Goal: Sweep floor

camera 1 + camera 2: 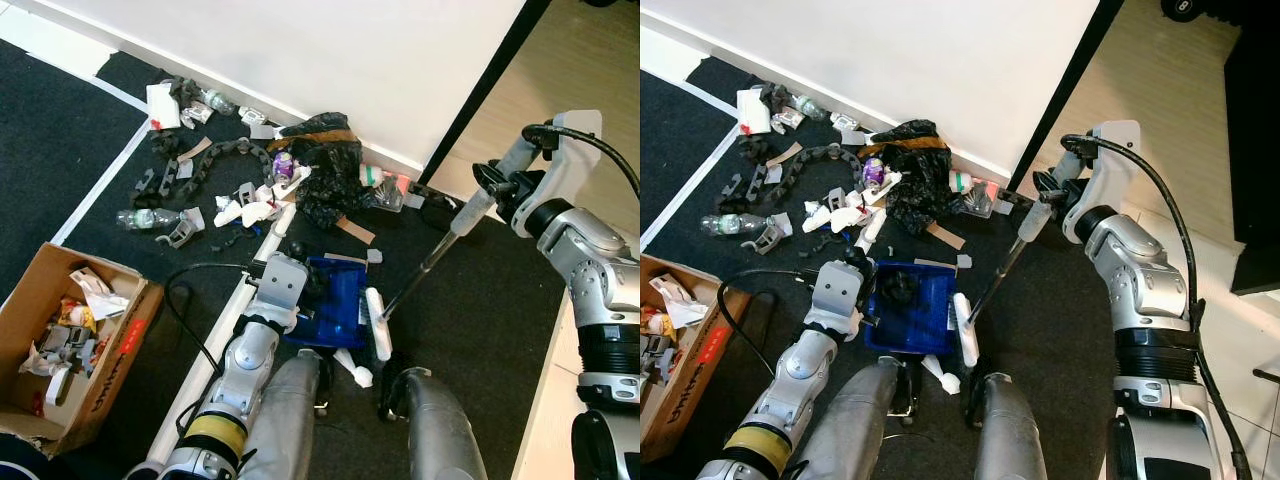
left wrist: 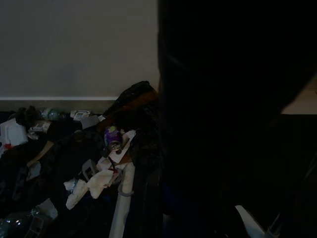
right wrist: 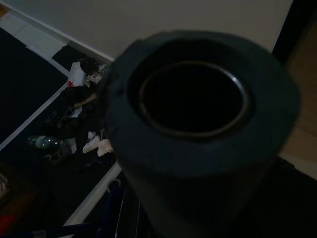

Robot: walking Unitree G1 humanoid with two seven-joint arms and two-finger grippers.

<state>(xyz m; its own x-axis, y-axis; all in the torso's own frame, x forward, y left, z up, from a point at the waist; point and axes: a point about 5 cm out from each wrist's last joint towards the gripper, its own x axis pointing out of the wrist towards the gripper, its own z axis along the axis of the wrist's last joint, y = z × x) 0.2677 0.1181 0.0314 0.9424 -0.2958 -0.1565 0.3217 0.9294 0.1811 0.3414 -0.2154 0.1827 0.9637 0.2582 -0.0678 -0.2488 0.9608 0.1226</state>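
One blue dustpan, one broom, one cardboard box, two plastic bottles.

Litter, perhaps bottles, on dark floor

On the dark carpet, the right gripper grips a broom handle slanting down to its white head beside a blue dustpan at the left gripper, with scattered litter along the white wall and a cardboard box at left.
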